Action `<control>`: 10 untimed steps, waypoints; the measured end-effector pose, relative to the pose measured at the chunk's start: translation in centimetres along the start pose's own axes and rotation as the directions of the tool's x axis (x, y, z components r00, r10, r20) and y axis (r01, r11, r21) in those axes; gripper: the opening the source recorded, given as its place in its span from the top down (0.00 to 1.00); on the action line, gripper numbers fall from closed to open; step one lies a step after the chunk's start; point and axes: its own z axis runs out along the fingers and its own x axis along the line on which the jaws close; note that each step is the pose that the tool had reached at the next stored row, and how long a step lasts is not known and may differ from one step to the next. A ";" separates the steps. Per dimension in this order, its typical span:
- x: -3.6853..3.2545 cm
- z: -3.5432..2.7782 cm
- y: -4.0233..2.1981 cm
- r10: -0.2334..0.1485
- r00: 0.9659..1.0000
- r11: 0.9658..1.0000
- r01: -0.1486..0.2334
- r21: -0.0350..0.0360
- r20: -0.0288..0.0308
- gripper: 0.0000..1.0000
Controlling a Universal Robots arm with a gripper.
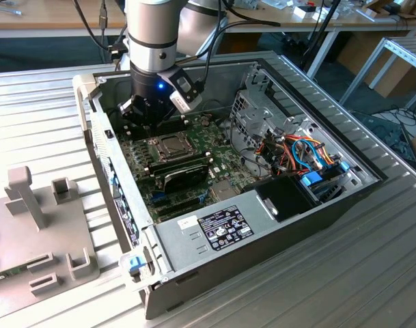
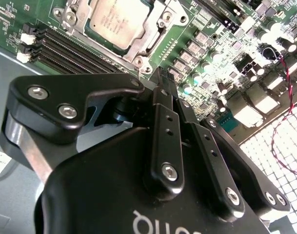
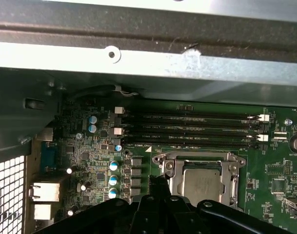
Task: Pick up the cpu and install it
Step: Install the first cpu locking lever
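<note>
Second wrist view, cpu (image 2: 120,20): seated flat in the socket frame (image 2: 153,36) on the motherboard (image 2: 207,53), dull silver-grey top showing; frame appears open around it

First wrist view, cpu (image 3: 202,185): same seating; memory slots (image 3: 187,129) lie at its 12 o'clock in that picture, a row of capacitors (image 3: 113,179) at its 9 o'clock

Exterior view, cpu (image 1: 171,144): inside the open computer case (image 1: 317,205), just at 5 o'clock from the gripper (image 1: 149,116)

Handling, judged: light, rigid, flat chip; smooth lid likely slippery; underside contacts fragile, so hold by two opposite edges and keep it level

Gripper (image 2: 167,85): fingers together, clamped on nothing, tips poised near the socket frame's corner, apart from the chip

Task state, judged: chip lies in its socket, not held

Surroundings: power supply (image 1: 221,229) at 5 o'clock of the socket in the exterior view; coloured cables (image 1: 307,154) at 3 o'clock; grey fixture (image 1: 37,232) outside the case at 8 o'clock
</note>
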 end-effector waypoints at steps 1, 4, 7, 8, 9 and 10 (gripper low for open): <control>0.00 0.00 0.00 0.000 1.000 1.000 0.000 0.000 0.000 0.89; 0.00 0.00 0.00 0.002 1.000 1.000 -0.001 -0.023 0.001 0.89; 0.00 -0.02 0.01 0.002 1.000 1.000 -0.002 -0.021 0.001 0.89; 0.00 -0.03 0.02 0.001 1.000 1.000 -0.001 -0.009 0.000 0.89; 0.00 -0.02 0.05 0.000 1.000 1.000 0.000 0.011 -0.001 0.89; 0.00 -0.02 0.06 -0.001 1.000 1.000 0.001 0.024 -0.001 0.89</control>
